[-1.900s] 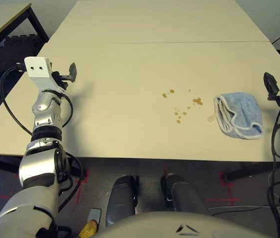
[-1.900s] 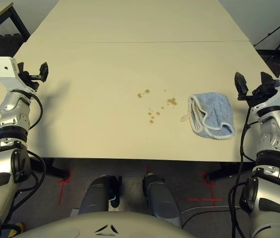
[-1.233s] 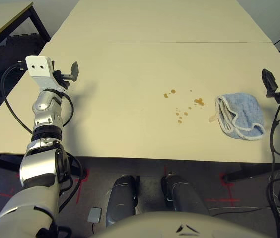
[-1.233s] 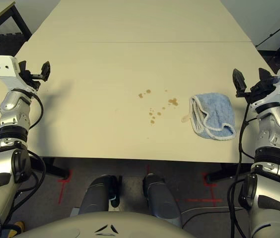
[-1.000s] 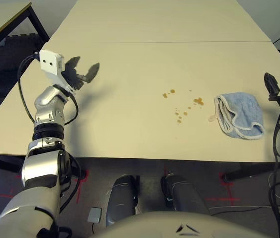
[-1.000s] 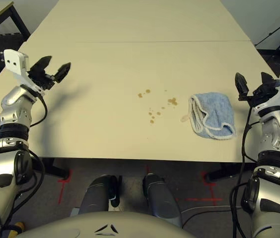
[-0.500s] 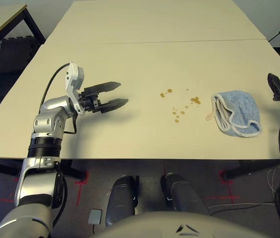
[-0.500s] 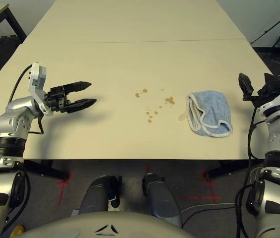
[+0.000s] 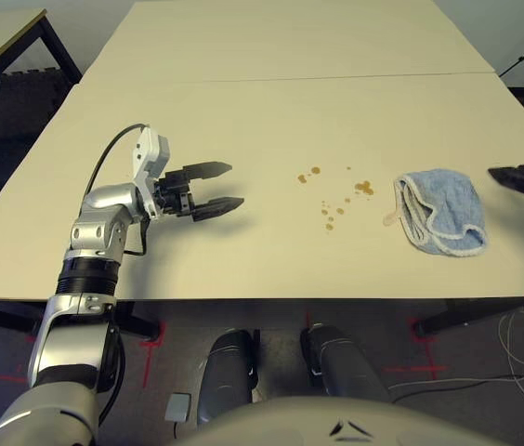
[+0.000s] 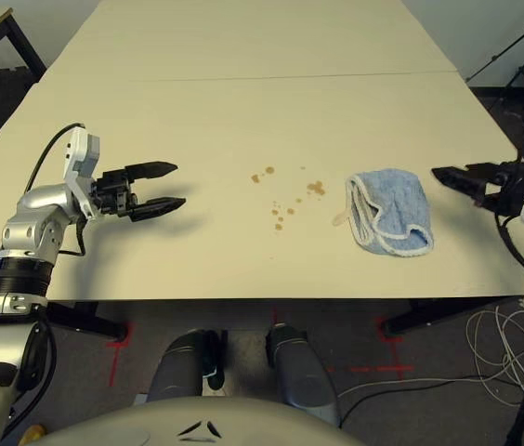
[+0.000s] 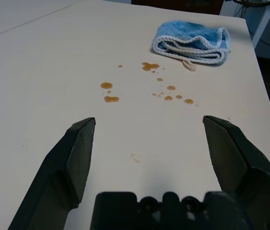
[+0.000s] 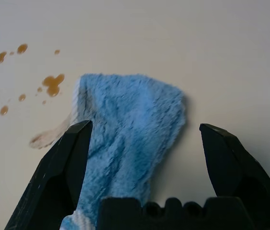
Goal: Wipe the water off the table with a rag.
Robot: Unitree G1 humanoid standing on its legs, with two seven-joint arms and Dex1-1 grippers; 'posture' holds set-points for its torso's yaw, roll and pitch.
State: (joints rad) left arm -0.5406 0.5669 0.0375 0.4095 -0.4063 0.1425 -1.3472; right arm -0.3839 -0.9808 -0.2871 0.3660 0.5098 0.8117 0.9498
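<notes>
Rag pickup is the step I judge to be in hand, with the wiping not begun. I have the right gripper point(image 12: 146, 125) beside the rag point(image 9: 450, 212), on its outer side, jaws spread wide and nothing between them. My left gripper point(image 9: 238, 184) is also wide open and empty, over the table point(image 9: 243, 271) and well apart from the cloth.

The rag lies folded and rumpled near the table's right side, its pale loop point(image 9: 391, 219) pointing toward the spill. The water point(image 9: 364, 188) sits just to the rag's left as a scatter of amber spots, the largest blot nearest the cloth.

Next, I judge, I need to bring the right gripper over the rag, lower it and close on a thick fold, leaving enough cloth below to wipe with. A shallow pinch could slip, and bare fingertips could scrape the tabletop.

As for containers, I have none to handle: rag and water both rest directly on the tabletop.
</notes>
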